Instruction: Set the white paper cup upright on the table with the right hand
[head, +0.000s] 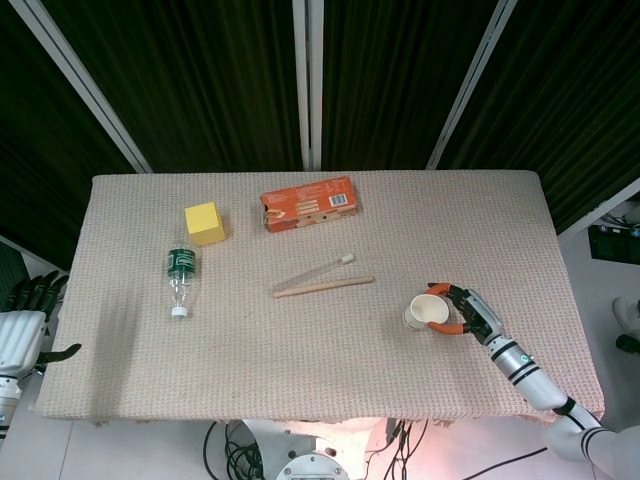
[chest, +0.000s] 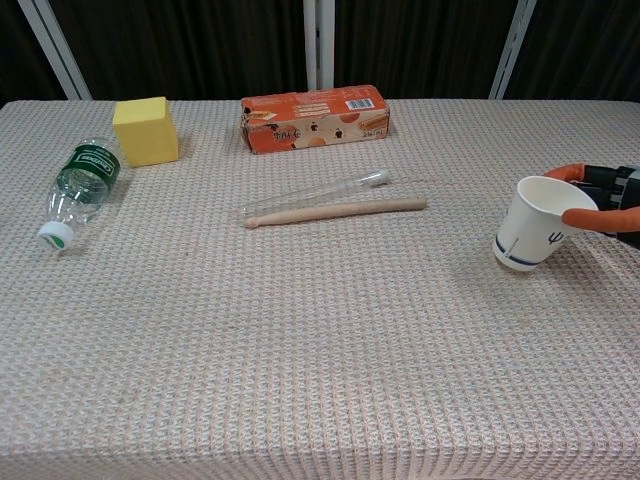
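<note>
Cup (chest: 532, 234) right of stick (chest: 335, 210); bottle (chest: 78, 189) left.

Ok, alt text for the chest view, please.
The right robot hand holds a white paper cup, tilted, its base at the table. Further left lie a wooden stick, orange box, yellow block and bottle.

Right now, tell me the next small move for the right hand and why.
Probably tip the white paper cup a little further upright before letting go: the right hand grips its rim, its base is at the table, and it leans slightly.
</note>
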